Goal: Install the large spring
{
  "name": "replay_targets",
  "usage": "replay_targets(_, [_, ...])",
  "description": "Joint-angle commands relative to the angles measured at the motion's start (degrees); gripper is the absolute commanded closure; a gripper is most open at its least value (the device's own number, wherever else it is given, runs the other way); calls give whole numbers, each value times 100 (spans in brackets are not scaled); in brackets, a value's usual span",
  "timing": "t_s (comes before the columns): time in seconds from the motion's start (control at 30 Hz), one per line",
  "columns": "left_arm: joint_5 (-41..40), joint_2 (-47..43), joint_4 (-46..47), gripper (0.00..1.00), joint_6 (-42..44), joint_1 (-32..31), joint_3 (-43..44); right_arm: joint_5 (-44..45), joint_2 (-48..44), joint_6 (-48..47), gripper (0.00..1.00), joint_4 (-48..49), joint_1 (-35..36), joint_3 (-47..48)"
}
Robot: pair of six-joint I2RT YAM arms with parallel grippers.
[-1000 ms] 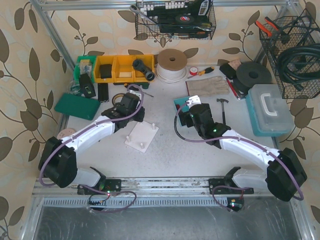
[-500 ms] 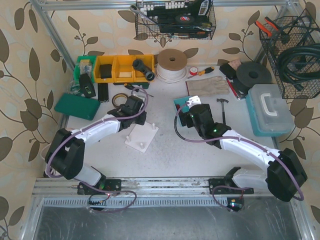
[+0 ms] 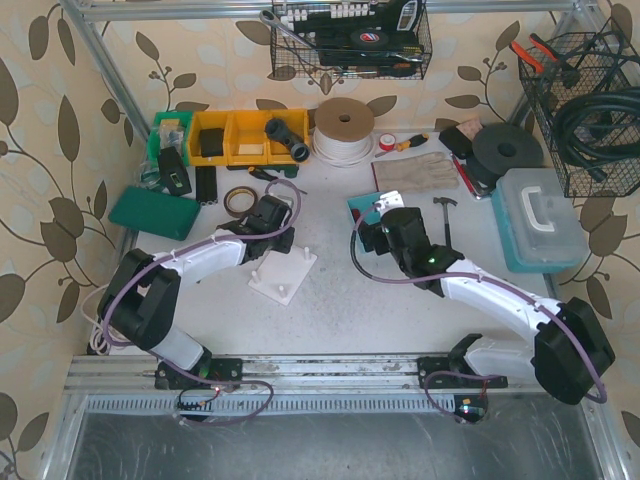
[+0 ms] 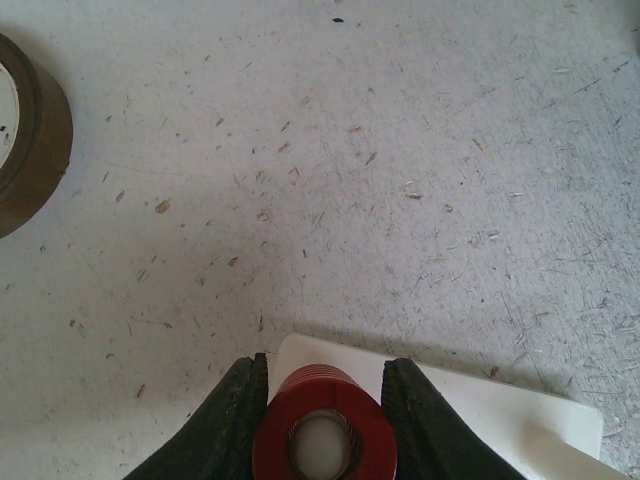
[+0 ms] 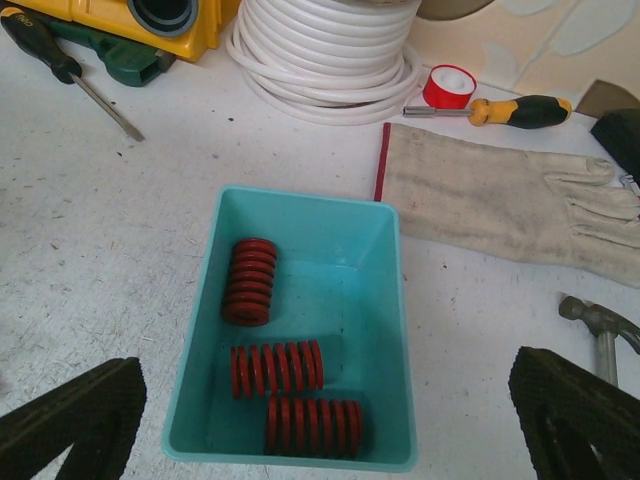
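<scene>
While the left gripper [image 4: 322, 372] holds one spring [image 4: 323, 440], the tray [image 5: 378, 290] holds three.

White arms [image 3: 200, 262] w/ black pincers [image 4: 325, 372], purple cables [image 3: 108, 305]

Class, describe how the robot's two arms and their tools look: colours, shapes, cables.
The left arm and right arm have white tubular links, black joint housings and looping purple cables. The left tool and right tool each have two matte black fingers.

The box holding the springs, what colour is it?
The box is turquoise; right wrist view shows it best.
</scene>
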Motion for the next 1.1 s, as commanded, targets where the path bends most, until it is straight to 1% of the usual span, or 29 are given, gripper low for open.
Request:
replay_targets(0.0, [-155,-138,246,72,124,-45,-25,-157,-113,85,1,10,-57,-85])
replay_targets(0.13, [-119,-305,190,57,109,-40,-31,-269,-65,126,1,-7,-118,-70])
replay_targets(0.27, [-79,-576,67,47,60,-40,6,-503,33,226,2,-125,-249,25])
replay_targets(0.37, [-87,-989,-107,37,-11,-40,59,-859,194,325,3,-354,-450,208])
replay_targets(0.43, [-107,-1200,-202,34,-81,-44,63,-1102,343,366,5,-503,-605,376])
replay_targets(0.53, [-265,-1544,-255,31,-221,-40,-54,-1482,647,375,14,-740,-844,692])
replay_targets(0.57, [-354,-1646,-259,27,-271,-42,-103,-1564,760,359,17,-801,-906,805])
replay_targets(0.63, [-524,-1837,-246,24,-336,-41,-251,-1720,966,349,27,-855,-996,974])
replay_targets(0.7, [-691,-1977,-191,22,-326,-40,-439,-1931,1226,383,40,-869,-1118,1109])
replay_targets(0.77, [-911,-2088,-117,21,-272,-41,-644,-2130,1466,391,48,-874,-1199,1283])
replay_targets(0.83, [-1153,-2197,-14,20,-211,-40,-872,-2215,1712,354,51,-934,-1211,1481])
replay_targets(0.93, [-1466,-2324,18,19,-187,-42,-1073,-2271,2082,313,53,-1025,-1210,1788])
replay_targets(1.07, [-1486,-2510,36,19,-203,-41,-1110,-2340,2582,288,53,-1087,-1220,2105])
